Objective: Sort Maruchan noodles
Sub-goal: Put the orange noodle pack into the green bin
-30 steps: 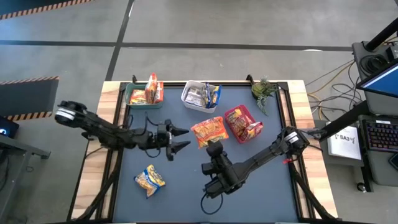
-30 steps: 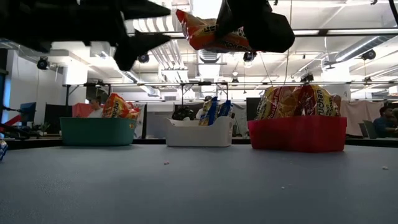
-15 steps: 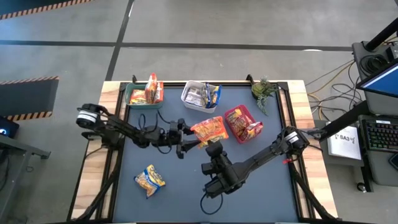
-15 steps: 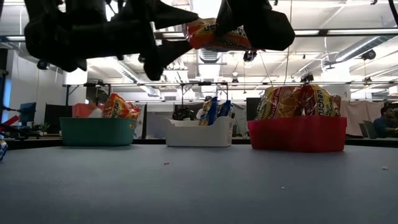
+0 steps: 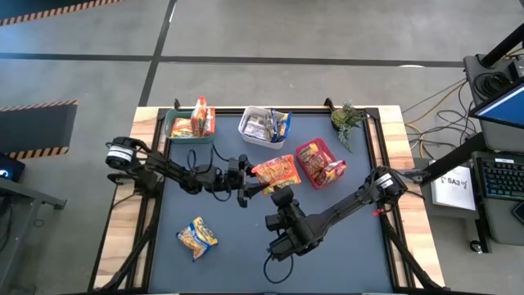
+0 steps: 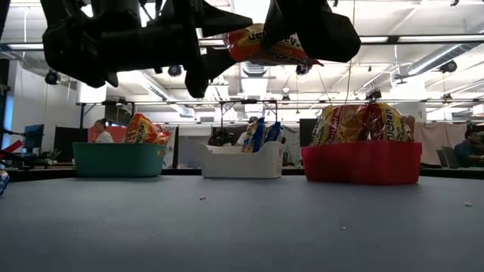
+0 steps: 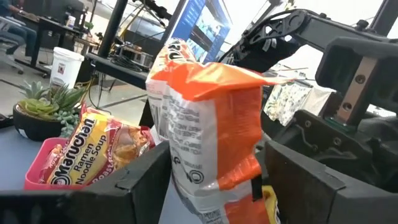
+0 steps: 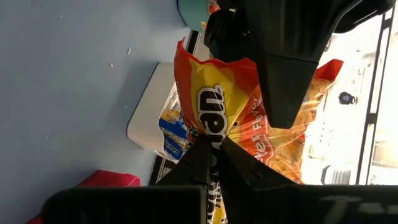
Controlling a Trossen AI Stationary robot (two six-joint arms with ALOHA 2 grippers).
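Right gripper [image 5: 281, 187]: pinched shut on the near edge of an orange noodle packet [image 5: 277, 171], holding it up above the table [image 5: 246, 246], about mid-table.
Held packet: crinkly, orange and yellow with red print; it stands up out of the closed right fingers [image 8: 208, 158] and hangs well clear of the table in the low view.
Left gripper [image 5: 250, 183]: fingers spread wide, one on each side of the same packet at its left end; in the left wrist view the packet sits between the two fingers [image 7: 143, 174], and I cannot tell whether they touch it.
Loose packet [image 5: 197, 235]: flat on the table, well apart from both grippers, on the near left.
Red bin [image 5: 321, 166]: just beyond and right of the held packet, with noodle packets standing in it.
White bin [image 5: 260, 127]: beyond the grippers, holding blue and silver packets.
Green bin [image 5: 190, 124]: far left corner, holding orange packets.
Plant [image 5: 347, 120]: far right corner of the table.
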